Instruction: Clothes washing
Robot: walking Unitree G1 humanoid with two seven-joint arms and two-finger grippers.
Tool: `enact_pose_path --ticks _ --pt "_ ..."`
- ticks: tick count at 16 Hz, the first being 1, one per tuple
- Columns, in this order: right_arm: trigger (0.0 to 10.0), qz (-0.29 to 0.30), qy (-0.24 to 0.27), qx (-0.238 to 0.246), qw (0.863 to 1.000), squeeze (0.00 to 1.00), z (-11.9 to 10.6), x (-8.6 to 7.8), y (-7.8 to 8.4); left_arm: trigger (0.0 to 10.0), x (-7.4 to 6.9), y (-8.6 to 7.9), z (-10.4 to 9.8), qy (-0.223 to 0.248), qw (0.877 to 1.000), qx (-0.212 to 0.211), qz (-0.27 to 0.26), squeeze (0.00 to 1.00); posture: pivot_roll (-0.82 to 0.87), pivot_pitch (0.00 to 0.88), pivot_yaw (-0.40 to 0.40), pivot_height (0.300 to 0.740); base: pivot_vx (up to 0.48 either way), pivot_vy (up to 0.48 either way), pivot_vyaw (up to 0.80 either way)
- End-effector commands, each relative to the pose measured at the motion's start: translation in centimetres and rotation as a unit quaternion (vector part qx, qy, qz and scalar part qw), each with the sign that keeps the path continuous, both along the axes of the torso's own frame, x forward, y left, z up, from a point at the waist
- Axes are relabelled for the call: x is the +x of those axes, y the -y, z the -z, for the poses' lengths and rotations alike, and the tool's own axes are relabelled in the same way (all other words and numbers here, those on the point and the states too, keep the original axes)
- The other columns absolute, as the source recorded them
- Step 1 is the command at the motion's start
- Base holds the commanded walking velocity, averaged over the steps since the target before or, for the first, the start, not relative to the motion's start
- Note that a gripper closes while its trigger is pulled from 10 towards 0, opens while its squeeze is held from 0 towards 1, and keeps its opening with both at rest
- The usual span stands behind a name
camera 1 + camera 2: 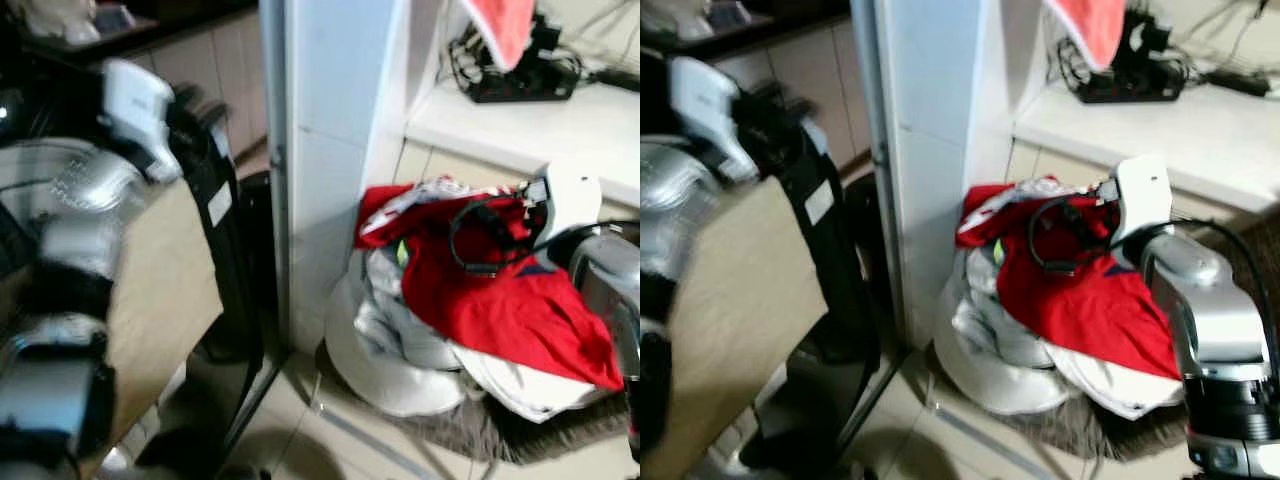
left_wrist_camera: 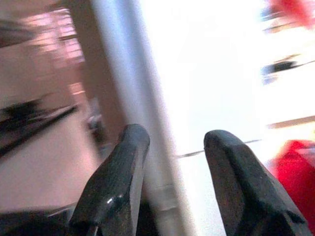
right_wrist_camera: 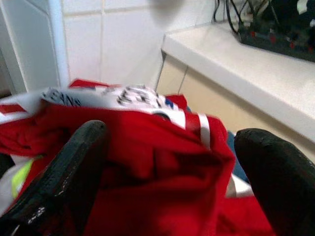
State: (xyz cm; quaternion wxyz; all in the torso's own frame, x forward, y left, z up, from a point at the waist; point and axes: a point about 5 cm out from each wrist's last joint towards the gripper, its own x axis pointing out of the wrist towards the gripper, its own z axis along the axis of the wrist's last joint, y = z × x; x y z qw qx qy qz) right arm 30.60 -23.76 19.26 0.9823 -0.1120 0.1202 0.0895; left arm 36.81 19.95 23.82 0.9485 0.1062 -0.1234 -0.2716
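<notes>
A heap of laundry sits on a grey-brown seat beside a white pillar. On top lies a red garment (image 1: 500, 295) with white printed trim, over pale grey and white clothes (image 1: 385, 310). My right arm (image 1: 1200, 290) reaches over the heap from the right. My right gripper (image 3: 170, 164) is open just above the red garment (image 3: 162, 167), with one finger on each side of a fold. My left arm (image 1: 70, 220) is raised at the left, blurred. My left gripper (image 2: 172, 167) is open and holds nothing, with the white pillar beyond it.
The white tiled pillar (image 1: 335, 150) stands between the arms. A tall black panel (image 1: 225, 240) and a tan board (image 1: 160, 290) lie to its left. A white ledge (image 1: 560, 125) behind the heap carries a power strip with cables (image 1: 520, 75). A grey-brown seat is under the heap.
</notes>
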Motion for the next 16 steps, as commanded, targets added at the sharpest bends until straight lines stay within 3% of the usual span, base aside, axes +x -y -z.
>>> enact_pose_path --ticks 1,2,3,6,7,8,9,12,16 --pt "10.0 0.010 -0.043 -0.017 0.999 1.00 0.7 0.0 0.7 10.0 -1.2 3.3 0.7 -0.017 0.995 -0.006 0.094 0.00 -0.12 0.000 0.009 0.740 0.000 0.000 0.00" --pt "10.0 0.010 -0.056 -0.021 0.998 1.00 1.1 -0.1 0.8 10.0 -1.7 4.1 1.0 -0.024 0.993 -0.007 0.119 0.00 -0.12 0.000 0.009 0.740 0.000 0.000 0.00" --pt "10.0 0.019 -0.090 -0.034 0.995 1.00 2.1 -0.1 1.2 10.0 -2.7 5.9 1.9 -0.043 0.985 -0.003 0.167 0.00 -0.13 0.000 0.016 0.740 0.000 0.000 0.00" --pt "10.0 0.018 -0.121 -0.014 0.992 1.00 3.1 -0.1 1.3 10.0 -4.3 7.7 2.6 -0.065 0.973 0.000 0.221 0.00 -0.13 0.000 0.016 0.740 0.000 0.000 0.00" --pt "8.9 0.017 -0.133 -0.001 0.991 0.23 3.4 -0.2 1.3 10.0 -5.4 8.3 2.7 -0.078 0.965 0.001 0.251 0.00 -0.13 0.000 0.016 0.740 0.000 0.000 0.00" --pt "1.3 0.013 -0.134 0.013 0.991 0.00 3.4 -0.1 1.2 10.0 -6.1 8.6 2.8 -0.085 0.961 0.002 0.265 0.00 -0.13 0.000 0.015 0.740 0.000 0.000 0.00" --pt "0.0 0.001 -0.130 0.031 0.991 0.00 3.3 0.0 1.0 10.0 -6.6 8.9 2.8 -0.091 0.959 0.002 0.269 0.00 -0.12 0.000 0.015 0.740 0.000 0.000 0.00" --pt "0.0 -0.010 -0.116 0.038 0.992 0.00 3.2 0.1 0.8 10.0 -6.4 9.2 3.3 -0.100 0.967 0.004 0.236 0.00 -0.13 0.000 0.016 0.740 0.000 0.000 0.00" --pt "0.0 -0.019 -0.117 0.052 0.992 0.00 3.5 -0.1 0.6 10.0 -6.7 9.7 3.3 -0.105 0.968 -0.008 0.227 0.00 -0.13 0.000 0.019 0.740 0.000 0.000 0.00"
